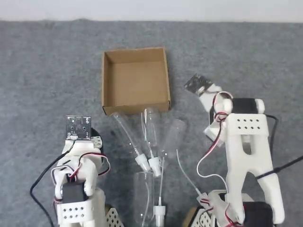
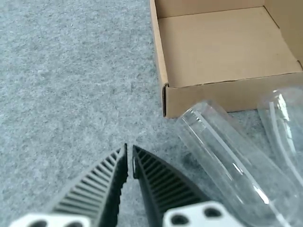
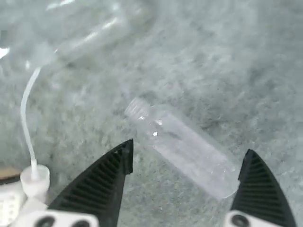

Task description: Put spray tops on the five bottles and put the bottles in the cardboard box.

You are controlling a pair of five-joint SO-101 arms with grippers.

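- I see the cardboard box (image 1: 136,108) open-topped on the grey carpet (image 1: 47,71), at the far middle of the work area.
- Three clear bottles lie fanned out on the carpet just near of the box, with their bases close to its near wall.
- The left bottle (image 1: 125,130) has a white fitted top (image 1: 142,163) on its near end.
- The middle bottle (image 1: 151,125) has its own white cap (image 1: 155,165), just beside the first.
- The right bottle (image 1: 173,134) lies tilted, neck toward the near side. I cannot tell whether it has a top.
- A near bottle (image 1: 142,196) lies on the carpet between the two arm bases.
- A loose spray top (image 1: 159,211) lies just right of the near bottle, its tube pointing toward the far side.
- The left arm (image 1: 78,189) stands at the near left. The left gripper (image 2: 129,149) hangs over bare carpet, near and left of the box corner. Its fingers are almost pressed together, with nothing between them.
- The right arm (image 1: 248,146) stands at the near right. The right gripper (image 3: 189,147) has its fingers spread wide.
- A bare bottle (image 3: 203,161) with an uncapped threaded neck lies on the carpet below the spread fingers. I see no contact.
- A second spray top (image 3: 35,175) with a thin tube (image 3: 28,109) lies beside one finger of the right gripper.
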